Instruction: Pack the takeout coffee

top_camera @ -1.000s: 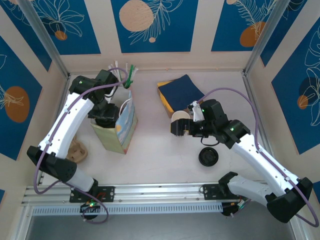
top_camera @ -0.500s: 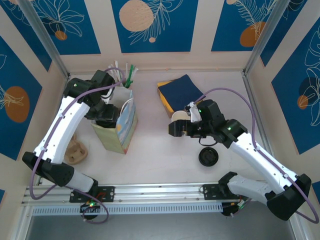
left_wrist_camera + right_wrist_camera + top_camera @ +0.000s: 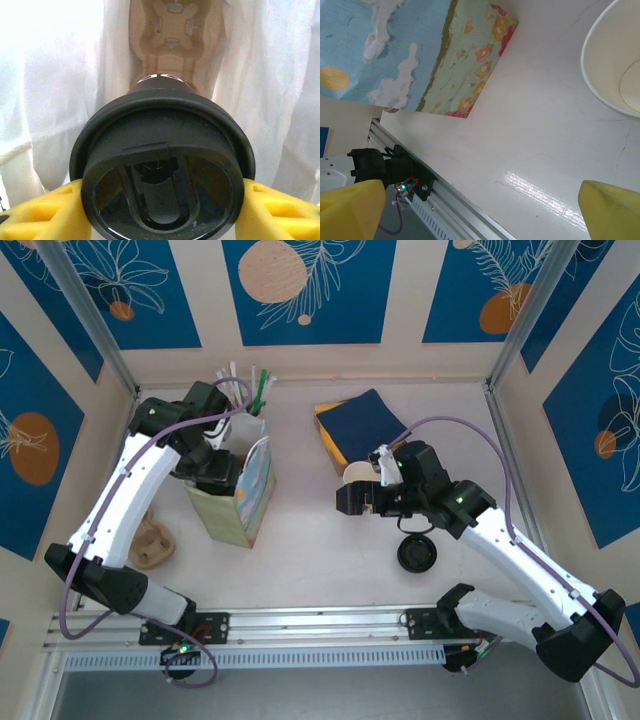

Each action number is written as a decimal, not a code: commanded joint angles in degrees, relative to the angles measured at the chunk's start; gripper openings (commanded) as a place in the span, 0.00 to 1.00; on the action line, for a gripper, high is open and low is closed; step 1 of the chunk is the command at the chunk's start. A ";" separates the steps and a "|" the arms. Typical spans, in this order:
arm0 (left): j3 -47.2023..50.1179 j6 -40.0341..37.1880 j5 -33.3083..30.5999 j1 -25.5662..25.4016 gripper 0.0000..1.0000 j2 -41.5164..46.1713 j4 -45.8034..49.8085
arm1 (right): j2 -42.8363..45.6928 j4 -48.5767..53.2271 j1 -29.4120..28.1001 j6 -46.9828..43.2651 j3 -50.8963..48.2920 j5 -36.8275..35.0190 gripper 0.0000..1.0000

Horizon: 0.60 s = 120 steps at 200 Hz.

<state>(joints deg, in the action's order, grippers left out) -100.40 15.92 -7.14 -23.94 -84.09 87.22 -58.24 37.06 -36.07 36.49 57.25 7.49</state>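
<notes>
Right end effector (image 3: 481, 207) stayed almost still, open; left end effector (image 3: 160, 212) apparently grasps takeout coffee (image 3: 162, 150).

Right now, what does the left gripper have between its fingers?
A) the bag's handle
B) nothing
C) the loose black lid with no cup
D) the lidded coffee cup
D: in the left wrist view the left gripper has its yellow fingers pressed against both sides of the black-lidded takeout coffee, with the white walls of the bag around it.

Blue leaf-print wall panels (image 3: 345, 300), pale tabletop (image 3: 320, 540)
</notes>
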 commanded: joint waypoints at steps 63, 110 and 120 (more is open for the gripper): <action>0.79 -4.17 -4.27 0.81 0.56 1.01 -2.11 | 1.43 0.39 -0.57 0.38 -0.66 -0.51 0.99; 5.48 -6.30 -0.65 0.87 0.55 2.35 -4.72 | 1.62 0.45 -0.57 0.17 -0.73 -0.56 0.99; 6.06 -6.75 0.40 0.87 0.55 2.42 -5.10 | 1.63 0.47 -0.50 0.09 -0.74 -0.71 0.99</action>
<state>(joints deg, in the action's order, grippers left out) -95.92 11.42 -9.06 -23.77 -83.40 82.83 -57.80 37.08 -36.27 36.47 57.25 7.29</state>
